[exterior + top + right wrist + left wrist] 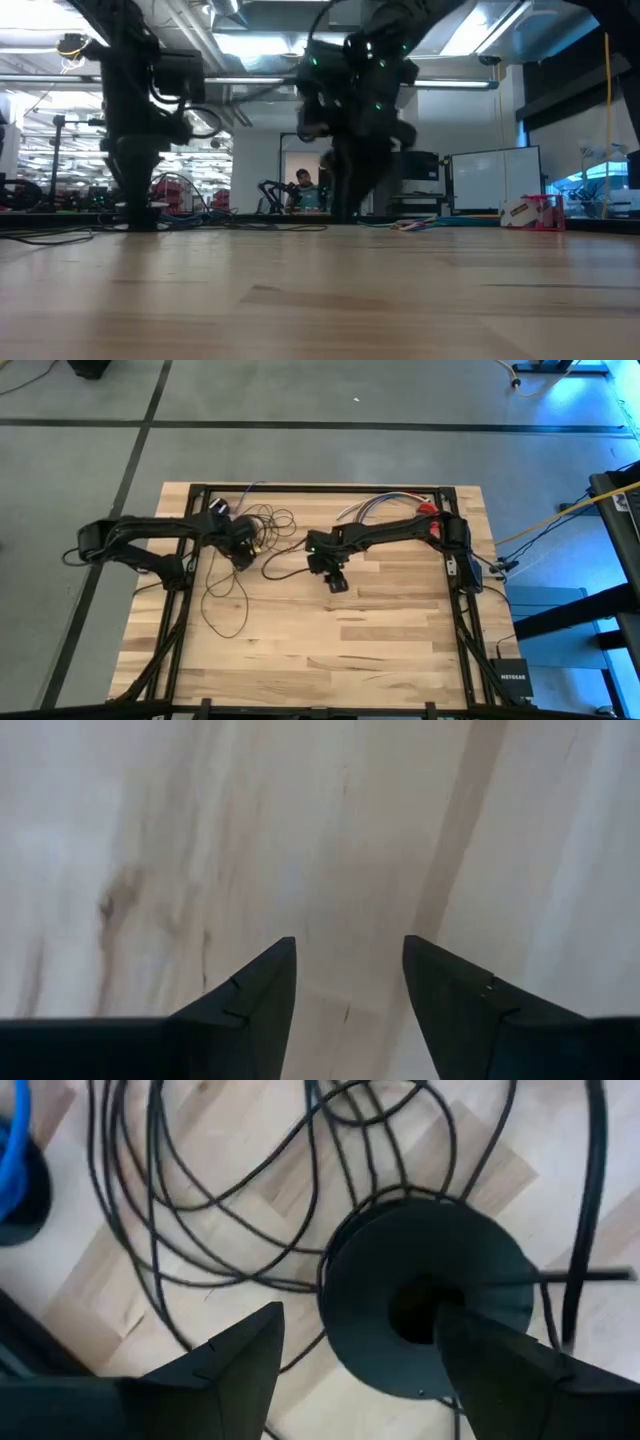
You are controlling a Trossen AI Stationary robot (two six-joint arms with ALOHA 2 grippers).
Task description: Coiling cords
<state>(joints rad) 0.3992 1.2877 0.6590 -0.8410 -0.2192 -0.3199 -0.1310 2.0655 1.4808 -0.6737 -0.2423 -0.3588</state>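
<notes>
We hold the left gripper [355, 1370], fingers apart, over the puck [425, 1295] amid the cords [245, 545] at the table's [380, 650] far left, ready to grasp, while the right gripper [350, 990] moves, fingers apart, over bare wood.

Wooden bench [380, 630]: bare across the near half. Multicoloured wires [362, 507] lie at the far edge, right of centre. Red tape roll [428, 510] sits near the far right corner. Yellow cable [545, 525] runs off past the bench's right edge.
</notes>
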